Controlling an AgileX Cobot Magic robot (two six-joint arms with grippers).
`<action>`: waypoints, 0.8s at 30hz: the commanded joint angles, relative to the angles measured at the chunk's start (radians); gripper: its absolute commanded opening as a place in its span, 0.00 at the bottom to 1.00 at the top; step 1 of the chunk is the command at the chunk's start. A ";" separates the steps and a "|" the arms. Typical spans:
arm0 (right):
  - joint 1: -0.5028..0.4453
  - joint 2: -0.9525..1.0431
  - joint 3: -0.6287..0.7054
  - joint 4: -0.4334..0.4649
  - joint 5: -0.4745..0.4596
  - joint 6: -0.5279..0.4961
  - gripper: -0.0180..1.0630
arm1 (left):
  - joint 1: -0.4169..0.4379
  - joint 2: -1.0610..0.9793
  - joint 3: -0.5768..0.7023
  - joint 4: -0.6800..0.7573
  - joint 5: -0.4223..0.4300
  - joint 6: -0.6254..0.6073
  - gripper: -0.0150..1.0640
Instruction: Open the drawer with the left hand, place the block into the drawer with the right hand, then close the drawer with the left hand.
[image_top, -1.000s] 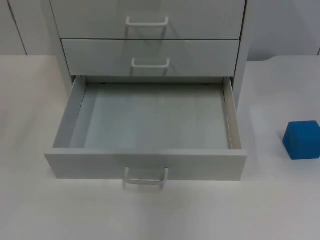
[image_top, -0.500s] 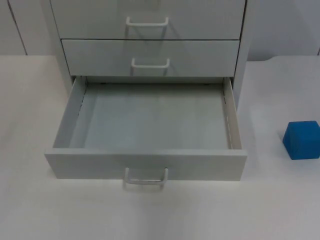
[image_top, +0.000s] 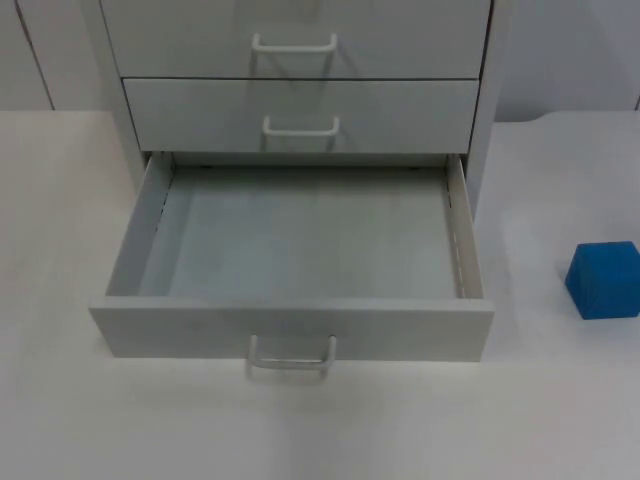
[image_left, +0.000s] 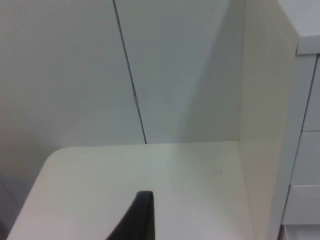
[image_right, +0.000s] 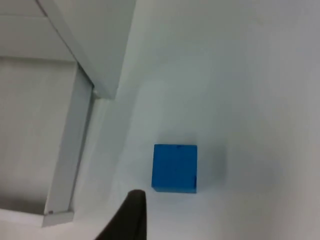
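Observation:
The grey cabinet's (image_top: 300, 110) bottom drawer (image_top: 180, 328) is pulled out toward the table's front, and its inside is bare. A white handle (image_top: 291, 357) sits on its front panel. A blue block (image_top: 603, 280) rests on the white table to the right of the drawer, apart from it. My right gripper (image_right: 127, 217) hovers above the table close to the blue block (image_right: 175, 167), with the drawer's right wall (image_right: 70, 150) beside it. My left gripper (image_left: 140, 220) waits over the table left of the cabinet's side wall (image_left: 265, 125).
Two shut upper drawers (image_top: 300, 115) with white handles sit above the pulled-out one. The grey partition wall (image_left: 75, 75) stands behind the table. The table's edge (image_left: 30, 195) runs near the left gripper.

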 joint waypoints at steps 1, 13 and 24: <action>0.007 0.061 0.005 0.005 -0.051 0.021 0.99 | 0.002 -0.011 0.005 -0.008 0.029 -0.029 0.99; 0.069 0.347 0.005 0.000 -0.204 0.094 0.99 | 0.002 0.003 -0.015 -0.008 0.124 -0.211 0.99; 0.103 0.535 0.001 -0.002 -0.290 0.104 0.99 | 0.002 0.051 -0.028 -0.008 0.101 -0.181 0.99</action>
